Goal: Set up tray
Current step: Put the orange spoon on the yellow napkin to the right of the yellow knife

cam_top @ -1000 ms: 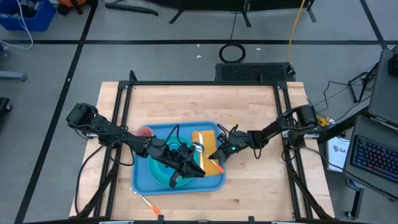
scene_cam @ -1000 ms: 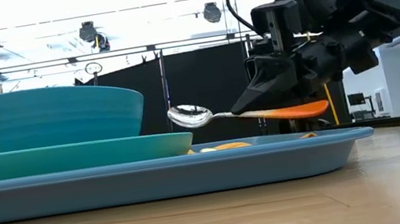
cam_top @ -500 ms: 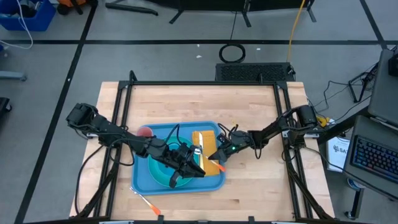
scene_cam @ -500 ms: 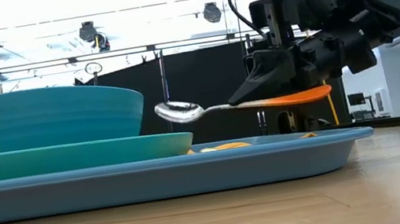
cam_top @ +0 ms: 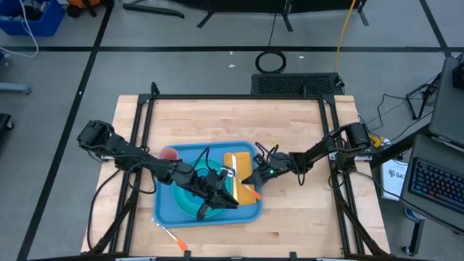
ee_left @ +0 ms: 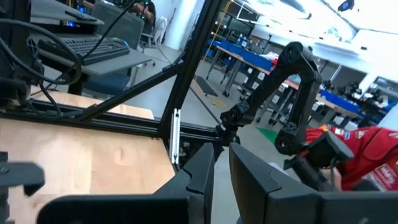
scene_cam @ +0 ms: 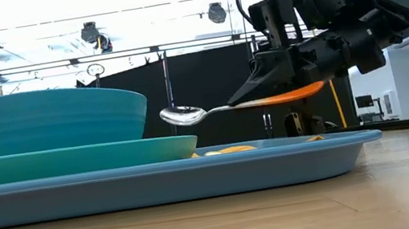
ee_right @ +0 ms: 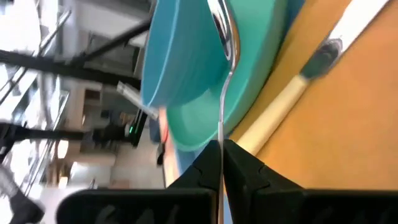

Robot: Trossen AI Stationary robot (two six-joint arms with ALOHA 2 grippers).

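The tray (cam_top: pixel 168 210) lay on the wooden counter (cam_top: pixel 290 130) in the lower centre of the high view, carrying a cyan plate (scene_cam: pixel 73 159) with a teal bowl (scene_cam: pixel 63 118) on it at the left of the low view. A yellow napkin (cam_top: pixel 235 163) covered the tray's right part.

The right gripper (scene_cam: pixel 247 98) hung above the tray's right half, its fingers pressed together on the orange handle of a spoon (scene_cam: pixel 188 115). The spoon was held nearly level, clear of the tray, its shiny metal head just beside the bowl's rim in the low view. In the right wrist view the thin metal stem ran out from between the two dark fingers (ee_right: pixel 245 168) toward the bowl, and a wooden-handled utensil (ee_right: pixel 280 109) lay on the napkin.

The left gripper (cam_top: pixel 217 194) sat over the bowl and plate in the high view; its fingers were slightly apart and held nothing.

An orange utensil (cam_top: pixel 172 238) lay on the counter below the tray's lower left corner. At the right edge of the high view a white sheet (cam_top: pixel 395 177) bore dark letters too small to read fully.
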